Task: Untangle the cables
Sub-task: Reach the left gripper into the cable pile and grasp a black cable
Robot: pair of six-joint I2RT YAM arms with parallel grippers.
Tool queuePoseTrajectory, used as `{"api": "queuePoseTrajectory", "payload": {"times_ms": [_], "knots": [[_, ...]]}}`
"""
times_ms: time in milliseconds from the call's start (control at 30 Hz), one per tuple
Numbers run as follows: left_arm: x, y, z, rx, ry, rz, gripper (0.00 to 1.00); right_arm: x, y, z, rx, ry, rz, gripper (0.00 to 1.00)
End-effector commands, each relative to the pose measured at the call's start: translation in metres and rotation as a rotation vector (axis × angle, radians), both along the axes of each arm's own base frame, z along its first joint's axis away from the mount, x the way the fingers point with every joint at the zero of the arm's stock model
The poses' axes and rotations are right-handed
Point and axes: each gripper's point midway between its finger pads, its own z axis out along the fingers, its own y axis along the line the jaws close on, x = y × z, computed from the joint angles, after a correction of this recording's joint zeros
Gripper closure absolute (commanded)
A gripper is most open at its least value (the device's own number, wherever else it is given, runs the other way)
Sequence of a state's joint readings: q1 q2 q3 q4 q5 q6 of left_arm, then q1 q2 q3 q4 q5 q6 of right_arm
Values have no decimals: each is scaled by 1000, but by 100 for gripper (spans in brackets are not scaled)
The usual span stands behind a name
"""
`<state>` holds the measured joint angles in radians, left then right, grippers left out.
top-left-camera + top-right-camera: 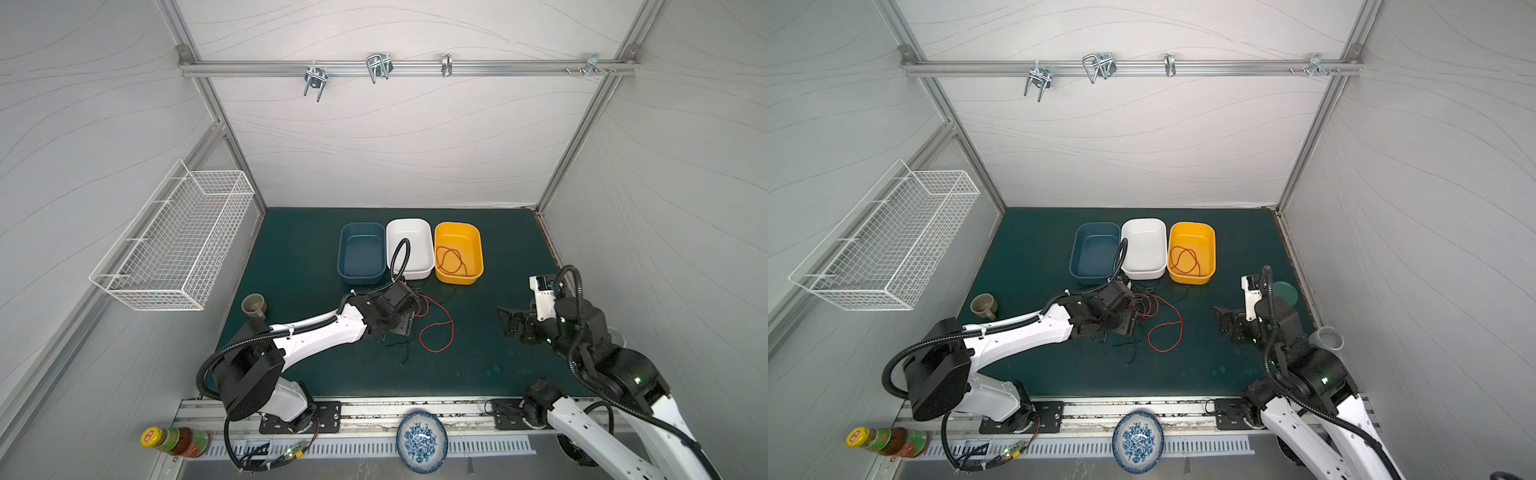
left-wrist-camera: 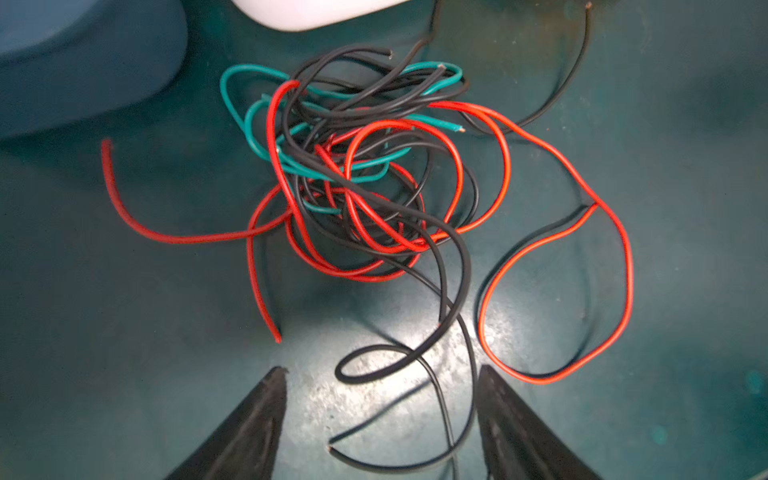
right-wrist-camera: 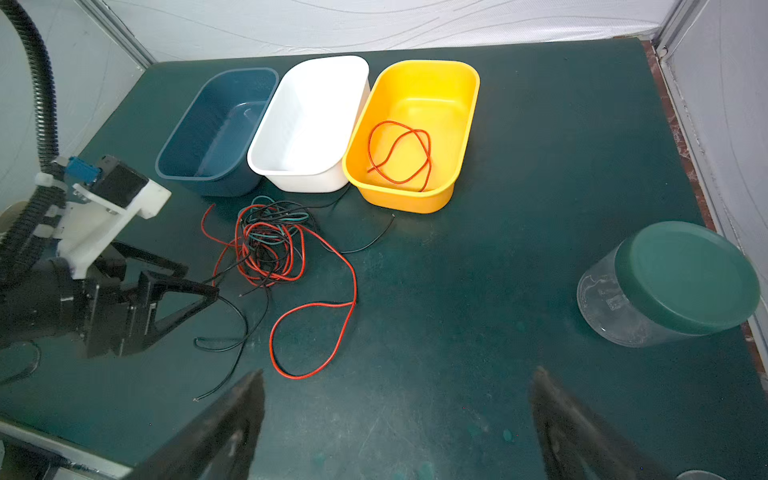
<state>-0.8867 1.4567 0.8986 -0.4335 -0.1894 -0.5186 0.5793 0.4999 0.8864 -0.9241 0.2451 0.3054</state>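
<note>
Gaping left gripper [image 2: 382, 369] at tangled cables [image 2: 361, 174]

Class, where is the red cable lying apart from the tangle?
The red cable lies coiled in the yellow tub, rightmost in both top views, beside the white tub.

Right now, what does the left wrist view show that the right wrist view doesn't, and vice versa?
Left wrist only: the bare tips of the teal cables, and a black loop lying between the open jaws of the left gripper, seen from inside.
Right wrist only: the yellow tub holding one red cable, a jar with a green lid, and the open right gripper.
Both: the tangle on the green mat, the left gripper beside it, and parts of the blue tub and white tub.
</note>
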Motion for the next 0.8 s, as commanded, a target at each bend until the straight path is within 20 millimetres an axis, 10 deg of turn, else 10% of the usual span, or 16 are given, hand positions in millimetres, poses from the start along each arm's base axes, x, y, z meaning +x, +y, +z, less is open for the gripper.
{"api": "queuePoseTrajectory", "payload": {"times_ms": [0,767], "knots": [[19,-11,14,6,-83,-5,31,1,0,4,-2,-30,5,1],[35,-18,5,116,-81,-32,86,-1,6,0,-13,-23,38,1]]}}
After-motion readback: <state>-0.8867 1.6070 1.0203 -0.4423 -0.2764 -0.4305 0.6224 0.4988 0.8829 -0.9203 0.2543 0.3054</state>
